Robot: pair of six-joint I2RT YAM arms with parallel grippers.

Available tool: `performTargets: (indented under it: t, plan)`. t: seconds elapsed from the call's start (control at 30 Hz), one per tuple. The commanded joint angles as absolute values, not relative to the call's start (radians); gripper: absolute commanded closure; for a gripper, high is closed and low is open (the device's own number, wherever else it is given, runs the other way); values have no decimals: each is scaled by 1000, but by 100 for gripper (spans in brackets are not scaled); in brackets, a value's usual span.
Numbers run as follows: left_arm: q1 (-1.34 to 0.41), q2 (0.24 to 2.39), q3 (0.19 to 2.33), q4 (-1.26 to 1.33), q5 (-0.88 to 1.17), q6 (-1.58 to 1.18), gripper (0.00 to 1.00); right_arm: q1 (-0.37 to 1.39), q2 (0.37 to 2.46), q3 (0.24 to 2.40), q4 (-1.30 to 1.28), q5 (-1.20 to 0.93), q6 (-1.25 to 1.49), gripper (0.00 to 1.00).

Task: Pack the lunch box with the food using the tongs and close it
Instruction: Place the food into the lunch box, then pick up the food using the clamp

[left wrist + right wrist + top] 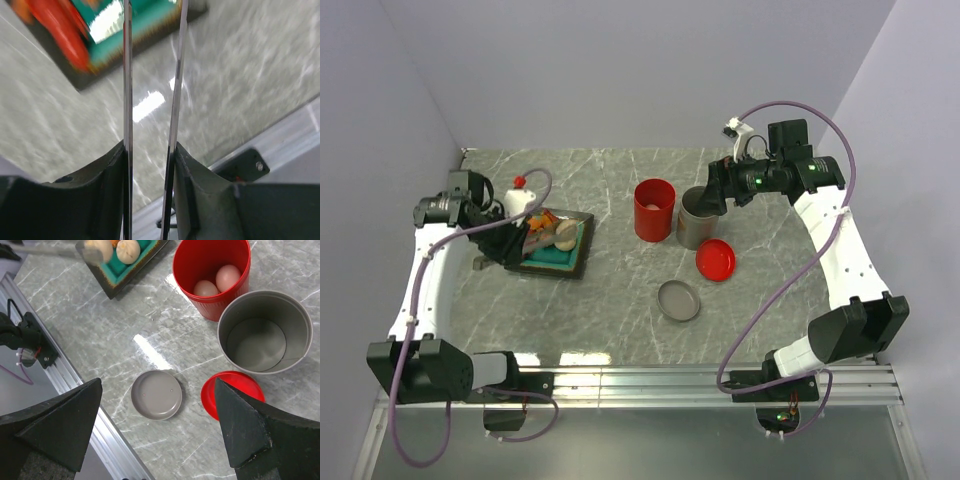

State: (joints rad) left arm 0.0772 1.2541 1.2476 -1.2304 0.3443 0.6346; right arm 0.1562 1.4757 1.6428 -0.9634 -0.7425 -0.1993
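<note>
The red lunch box (654, 209) (212, 280) stands upright and uncovered at mid-table, with a beige ball (205, 288) and a pinkish ball (227, 276) inside. Its red lid (715, 260) (227, 392) lies flat to the right. The rest of the food (548, 232) is on the dark tray (565, 262) with a teal inside (107, 47). My left gripper (506, 246) (150, 150) is shut on the tongs (128, 100), squeezing both slim arms. The tong tips reach over the tray at a beige ball (97, 247). My right gripper (706, 198) (157, 382) hovers open above the lids.
A grey metal cup (697, 217) (265, 337) stands right beside the lunch box. Its grey lid (679, 300) (156, 395) lies nearer the front. A small white thing with a red top (519, 186) sits on my left arm, at the gripper. An aluminium rail (700, 378) runs along the table's near edge.
</note>
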Motion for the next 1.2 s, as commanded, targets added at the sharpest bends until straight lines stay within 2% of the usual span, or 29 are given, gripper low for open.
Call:
performTargets:
  t: [0.0, 0.23, 0.43, 0.6, 0.83, 1.03, 1.17]
  plan:
    - [10, 1274, 1399, -1250, 437, 557, 66, 152, 1485, 1683, -962, -753, -193, 0]
    - [-208, 1457, 1736, -1174, 460, 387, 64, 152, 1485, 1694, -948, -669, -163, 0]
    - [-350, 1630, 1908, -1106, 453, 307, 61, 149, 1454, 1692, -920, -581, -146, 0]
    - [-393, 1698, 1901, -1059, 414, 310, 56, 149, 1457, 1693, -940, -620, -158, 0]
    - [-403, 1730, 1899, -1045, 379, 314, 36, 150, 1456, 1695, -946, -637, -169, 0]
    - [-399, 1700, 1914, -1089, 379, 330, 34, 150, 1453, 1687, -954, -638, -179, 0]
    - [-315, 1574, 1818, -1136, 397, 415, 35, 149, 1450, 1680, -959, -647, -192, 0]
